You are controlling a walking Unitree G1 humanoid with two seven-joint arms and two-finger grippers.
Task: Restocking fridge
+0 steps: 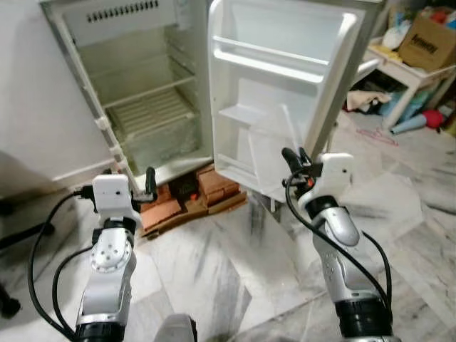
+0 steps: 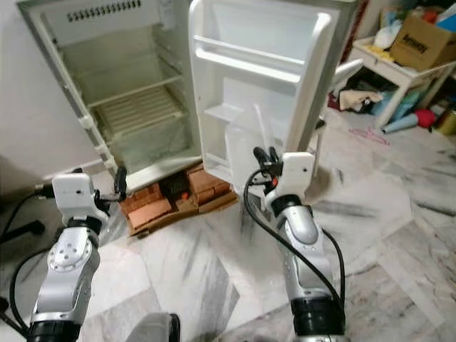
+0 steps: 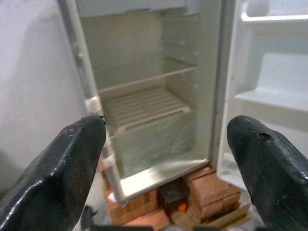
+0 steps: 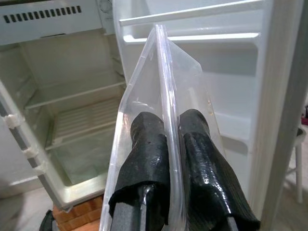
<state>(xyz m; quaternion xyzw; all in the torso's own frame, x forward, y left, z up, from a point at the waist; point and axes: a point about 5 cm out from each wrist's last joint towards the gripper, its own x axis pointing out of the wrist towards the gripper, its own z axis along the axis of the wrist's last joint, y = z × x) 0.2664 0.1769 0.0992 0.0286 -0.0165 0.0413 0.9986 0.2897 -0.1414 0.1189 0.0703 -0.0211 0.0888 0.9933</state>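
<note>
A small white fridge (image 1: 92,121) stands open on bricks, its shelves (image 1: 151,108) and lower drawer bare. Its door (image 1: 281,85) is swung wide to the right, and the door racks hold nothing. My right gripper (image 4: 171,120) is shut on a clear, flat plastic container (image 4: 163,82), held edge-up in front of the door's inner side (image 1: 274,146). My left gripper (image 3: 166,130) is open and holds nothing. It is raised low at the left and points at the fridge's interior, with one black finger (image 1: 149,182) showing beside its white wrist.
Red bricks (image 1: 203,189) and a wooden board prop the fridge off the marble floor (image 1: 235,271). A white table (image 1: 399,71) with a cardboard box (image 1: 427,43) and clutter stands at the back right. A dark chair base (image 1: 11,306) sits at the far left.
</note>
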